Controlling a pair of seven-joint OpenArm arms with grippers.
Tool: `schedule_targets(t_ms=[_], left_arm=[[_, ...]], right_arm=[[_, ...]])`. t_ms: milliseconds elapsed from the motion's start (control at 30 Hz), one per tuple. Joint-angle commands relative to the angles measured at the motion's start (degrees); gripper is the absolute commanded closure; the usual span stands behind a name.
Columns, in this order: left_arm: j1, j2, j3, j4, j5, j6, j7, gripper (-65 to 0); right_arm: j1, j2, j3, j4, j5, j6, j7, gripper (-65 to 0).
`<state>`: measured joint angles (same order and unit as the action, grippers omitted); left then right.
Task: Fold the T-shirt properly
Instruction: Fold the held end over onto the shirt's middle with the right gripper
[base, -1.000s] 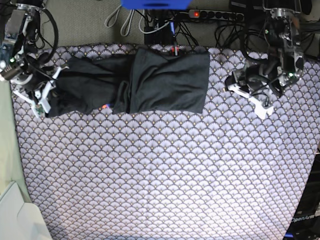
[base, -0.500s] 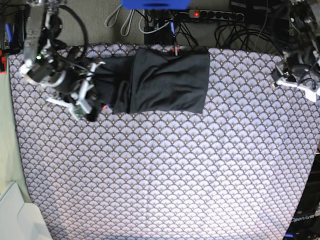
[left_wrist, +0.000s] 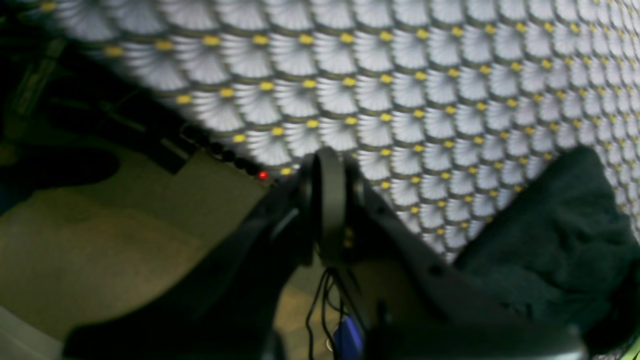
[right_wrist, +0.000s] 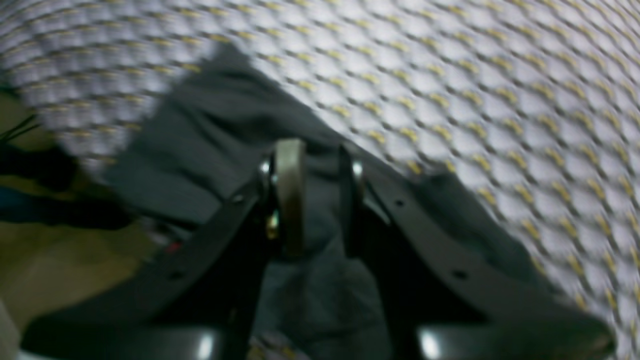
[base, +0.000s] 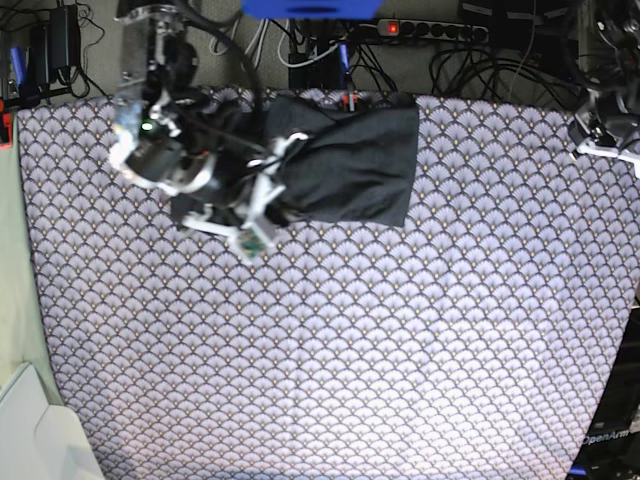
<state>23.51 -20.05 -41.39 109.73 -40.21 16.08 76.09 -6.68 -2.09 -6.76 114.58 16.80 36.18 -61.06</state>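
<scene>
The dark charcoal-grey T-shirt (base: 350, 165) lies at the back middle of the purple-white scallop cloth (base: 330, 340), plain side up. My right gripper (base: 265, 192) is shut on the shirt's left part and holds it bunched over the folded body. In the right wrist view the fingers (right_wrist: 290, 195) pinch dark cloth (right_wrist: 320, 260) between them. My left gripper (base: 605, 135) is at the far right edge, away from the shirt. In the left wrist view it (left_wrist: 327, 200) is shut and empty, with the shirt's edge (left_wrist: 550, 240) to its right.
A power strip (base: 430, 30) and loose cables lie behind the cloth's back edge. A blue object (base: 310, 8) sits at the top middle. A white item (base: 30, 430) is at the bottom left corner. Floor shows in the left wrist view (left_wrist: 100, 250).
My right gripper has moved right from the cloth's left edge to the shirt's middle, carrying the shirt's left part over. My left arm has pulled back to the right edge.
</scene>
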Motion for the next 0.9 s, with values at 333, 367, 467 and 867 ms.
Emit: schedule_targets(t_ms=[333,367,467,867], left_arm=[[1.68,-0.74,-3.32,1.17,-1.68,1.2,-0.09,0.0],[1.59,-0.74,-3.14,1.17,-1.77,1.2,-0.09,0.0],[0.27,-0.56,-2.97,1.17,-1.77,1.2,-0.09,0.0],[-2.45,0.58,-2.97,1.17,-1.77,1.2,-0.09,0.0]], right_arm=[[2.59,1.43,-3.65,-2.72,1.01,-4.32,3.69,-10.9],[2.85,2.22,-3.65,-2.89,1.01,-6.43,3.69,-11.0],[3.03,3.8,-3.56,-2.89,1.09,-10.56,3.69,-11.0],[2.59,5.82,-3.92,-3.33,1.09,-12.58,4.13,-11.0]])
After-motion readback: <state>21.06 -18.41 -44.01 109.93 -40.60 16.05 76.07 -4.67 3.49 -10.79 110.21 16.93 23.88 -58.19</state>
